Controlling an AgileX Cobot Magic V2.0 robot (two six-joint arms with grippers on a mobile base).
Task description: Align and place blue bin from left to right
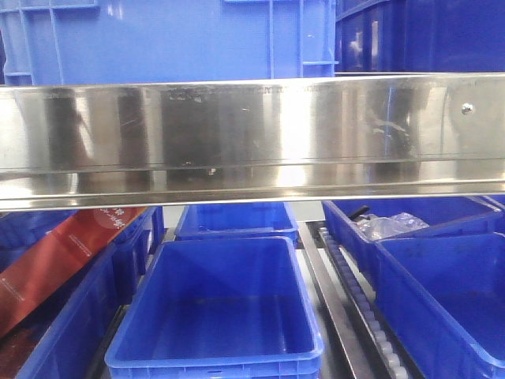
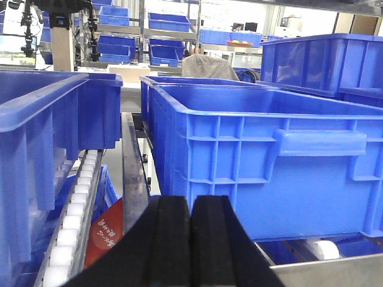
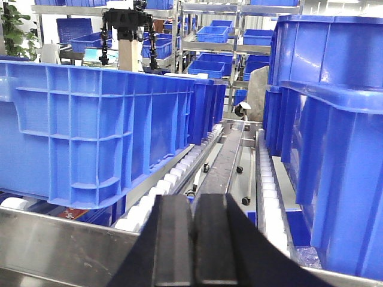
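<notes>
A large blue bin [image 1: 158, 39] stands on the upper shelf behind the steel beam, with a darker blue bin [image 1: 418, 35] to its right. In the left wrist view that large blue bin [image 2: 269, 155] sits on rollers just ahead and to the right of my left gripper [image 2: 191, 203], whose black pads are pressed together with nothing between them. In the right wrist view a large blue bin [image 3: 102, 131] is ahead on the left of my right gripper [image 3: 192, 200], which is also shut and empty. Neither gripper touches a bin, and neither shows in the front view.
A steel shelf beam [image 1: 252, 138] crosses the front view. Below it sit an empty blue bin [image 1: 217, 308], further bins [image 1: 442, 300] to the right and a red box [image 1: 55, 260] at left. Roller tracks [image 3: 266, 191] and stacked bins [image 3: 335, 149] flank the right gripper; another bin [image 2: 48, 137] is left of the left gripper.
</notes>
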